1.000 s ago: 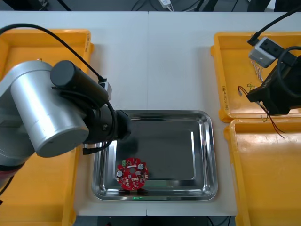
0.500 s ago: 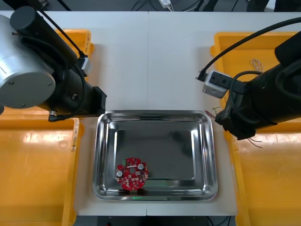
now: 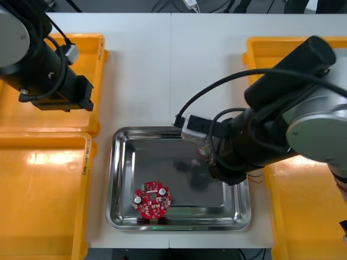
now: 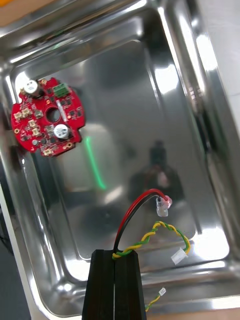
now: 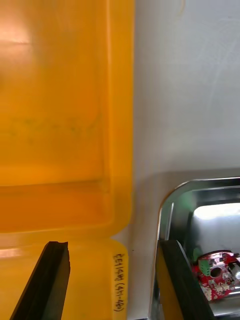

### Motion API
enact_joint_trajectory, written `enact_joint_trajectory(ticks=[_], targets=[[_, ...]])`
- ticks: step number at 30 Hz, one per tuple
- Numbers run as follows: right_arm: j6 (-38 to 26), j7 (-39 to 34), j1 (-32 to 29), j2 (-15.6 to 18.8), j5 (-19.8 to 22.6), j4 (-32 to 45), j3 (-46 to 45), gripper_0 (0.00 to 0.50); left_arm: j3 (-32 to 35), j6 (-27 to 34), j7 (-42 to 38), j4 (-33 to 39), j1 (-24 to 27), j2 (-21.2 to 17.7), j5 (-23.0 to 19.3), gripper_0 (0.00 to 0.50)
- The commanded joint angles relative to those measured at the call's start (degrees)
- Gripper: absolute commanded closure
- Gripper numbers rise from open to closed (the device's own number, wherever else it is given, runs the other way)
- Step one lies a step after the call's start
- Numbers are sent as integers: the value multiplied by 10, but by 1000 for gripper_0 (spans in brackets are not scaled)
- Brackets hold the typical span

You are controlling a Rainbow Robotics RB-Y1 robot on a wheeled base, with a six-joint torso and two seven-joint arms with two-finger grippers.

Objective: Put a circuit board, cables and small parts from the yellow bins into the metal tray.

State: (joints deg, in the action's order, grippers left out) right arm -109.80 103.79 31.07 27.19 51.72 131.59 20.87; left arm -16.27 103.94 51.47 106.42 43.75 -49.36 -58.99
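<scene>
The right pincer (image 4: pixel 115 256) hangs over the metal tray (image 4: pixel 205 75), fingers clamped on a red and yellow cable (image 4: pixel 161 206), well apart from the red circuit board (image 4: pixel 47 117) lying in the tray. The left pincer (image 5: pixel 112 245), spread wide and holding nothing, hovers over the left yellow bins (image 5: pixel 60 100).

A pale, matt surface (image 3: pixel 206 65) carries everything, a thin seam (image 3: pixel 171 70) running from its far edge toward the middle; beyond that edge lies dark floor (image 3: pixel 135 5) (loose leads (image 3: pixel 161 6) trail across it)
</scene>
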Motion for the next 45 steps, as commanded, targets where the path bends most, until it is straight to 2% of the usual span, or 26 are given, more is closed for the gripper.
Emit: enact_joint_trajectory(ticks=[1, 8, 13, 17, 22, 27, 32, 35, 45], targets=[[-2, -1, 16, -9, -16, 21, 49, 500, 20, 3, 119, -36, 41, -38, -11, 0], [-2, 3, 7, -9, -27, 21, 94, 500, 29, -1, 194, -85, 44, -55, -11, 0], [-2, 7, -3, -8, -78, 21, 143, 500, 33, -13, 274, -126, 44, -77, -10, 0], [-2, 9, -11, -6, -103, 18, 167, 500, 37, -25, 327, -156, 45, -84, -2, 0], [-2, 14, -23, 0, -98, 3, 175, 500, 43, -51, 392, -198, 45, -89, 11, 0], [-2, 17, -37, 6, -104, 2, 195, 500, 48, -90, 447, -245, 45, -89, 20, 0], [0, 18, -51, 8, -166, 1, 234, 500, 49, -131, 507, -291, 45, -88, 29, 0], [15, 17, -58, 5, -181, -9, 246, 500, 48, -153, 543, -313, 46, -88, 34, 0], [69, 12, -73, -15, -197, -38, 253, 500, 49, -205, 631, -403, 76, -68, 47, 0]])
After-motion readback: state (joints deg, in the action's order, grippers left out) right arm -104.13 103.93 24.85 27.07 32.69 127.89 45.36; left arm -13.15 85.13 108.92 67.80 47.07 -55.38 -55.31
